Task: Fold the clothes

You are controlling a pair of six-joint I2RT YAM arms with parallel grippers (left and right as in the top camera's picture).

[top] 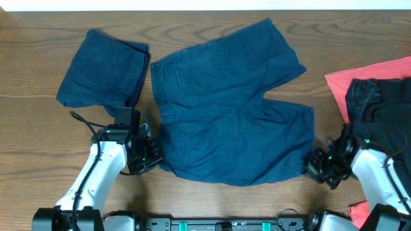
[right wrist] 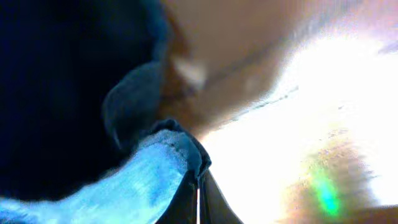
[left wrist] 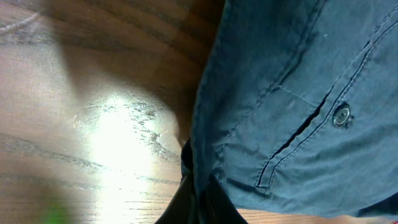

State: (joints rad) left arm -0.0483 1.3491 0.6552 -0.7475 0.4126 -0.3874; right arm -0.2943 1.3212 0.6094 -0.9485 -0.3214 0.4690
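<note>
Dark navy shorts (top: 231, 102) lie spread flat in the middle of the table, waistband to the left and legs to the right. My left gripper (top: 153, 156) is at the waistband's near corner. In the left wrist view its dark fingers (left wrist: 214, 202) are shut on the fabric edge (left wrist: 205, 155), with a silver button (left wrist: 341, 116) beside a pocket slit. My right gripper (top: 314, 165) is at the near leg's hem, and in the right wrist view it (right wrist: 199, 180) is pinched shut on the folded blue hem (right wrist: 180, 149).
A folded navy bundle (top: 103, 70) lies at the back left. At the right edge a red cloth (top: 372, 74) has dark garments (top: 379, 102) piled on it. Bare wooden table (top: 38, 147) shows to the left and along the front.
</note>
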